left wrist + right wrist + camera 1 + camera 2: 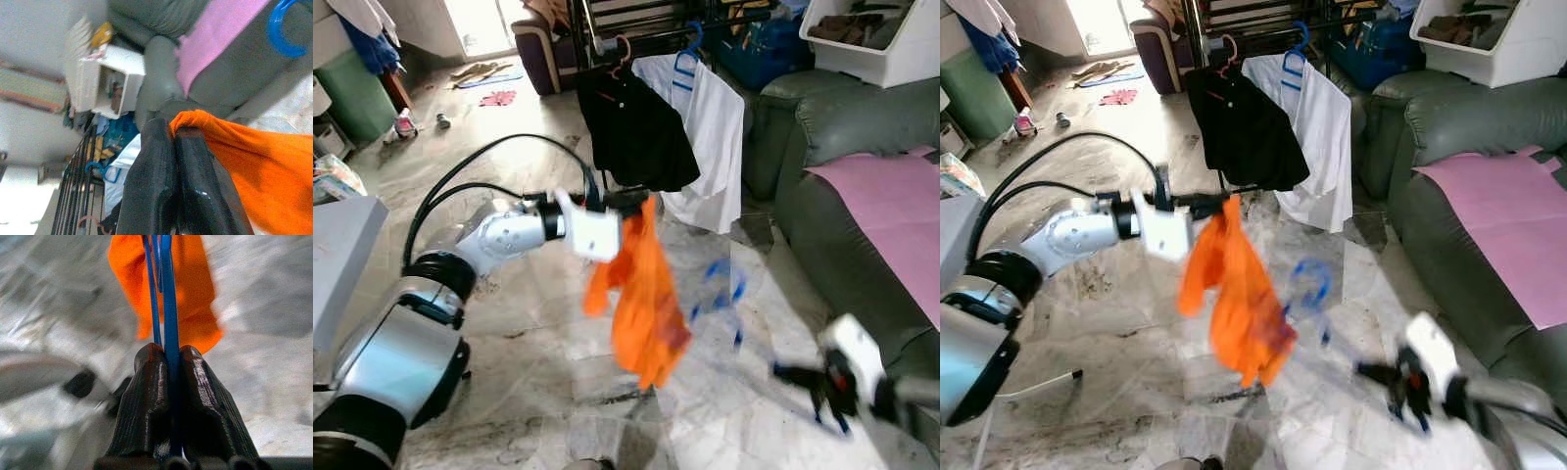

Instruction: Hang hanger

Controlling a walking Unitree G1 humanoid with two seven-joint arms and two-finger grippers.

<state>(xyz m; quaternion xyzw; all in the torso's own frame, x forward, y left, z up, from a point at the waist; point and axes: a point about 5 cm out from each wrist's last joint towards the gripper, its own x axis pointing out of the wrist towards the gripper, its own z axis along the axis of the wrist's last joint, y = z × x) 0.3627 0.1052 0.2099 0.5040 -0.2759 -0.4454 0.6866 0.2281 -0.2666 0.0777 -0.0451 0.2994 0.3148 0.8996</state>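
Premises: a lived-in home, living area doubling as laundry space. Floor (538,323) is polished marble-pattern tile, marked and scuffed. A grey-green sofa (842,147) stands on the right, a pink cloth (891,196) spread on its seat. A dark metal drying rack (636,20) stands at the rear, with a black shirt (631,132) and a white shirt (715,147) on hangers before it. A white storage bin (891,49) rests on the sofa back, a blue crate (769,49) beside it. A purple armchair (543,49) sits near a sunlit doorway (480,24). Loose garments and shoes (406,122) lie on the floor at far left.
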